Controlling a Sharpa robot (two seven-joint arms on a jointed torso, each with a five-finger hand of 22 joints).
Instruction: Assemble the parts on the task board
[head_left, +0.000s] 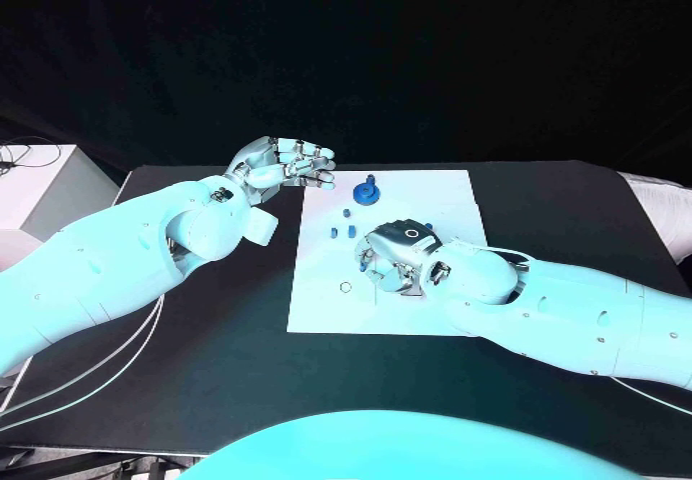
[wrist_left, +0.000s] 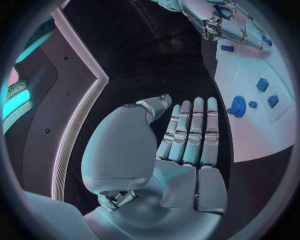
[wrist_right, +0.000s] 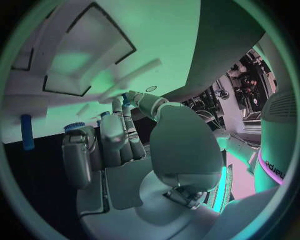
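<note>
The white task board (head_left: 325, 300) lies in the middle of the black table. At its far end stands a round blue part with a knob (head_left: 369, 191) (wrist_left: 237, 106), and three small blue parts (head_left: 348, 212) (head_left: 335, 231) lie near its left edge. My right hand (head_left: 397, 255) hangs low over the board's middle with its fingers curled down. In the right wrist view its thumb and a finger pinch a small blue part (wrist_right: 127, 96), and a blue peg (wrist_right: 26, 131) lies on the board beyond. My left hand (head_left: 281, 165) (wrist_left: 187, 140) is raised beside the board's far left corner, fingers straight and apart, holding nothing.
A white box (head_left: 36, 190) with dark cables stands off the table's far left corner. Pale cables (head_left: 101, 365) run under my left arm. Bare black table (head_left: 577, 200) lies to the right of the board. A small round hole (head_left: 345, 288) shows near the board's front left.
</note>
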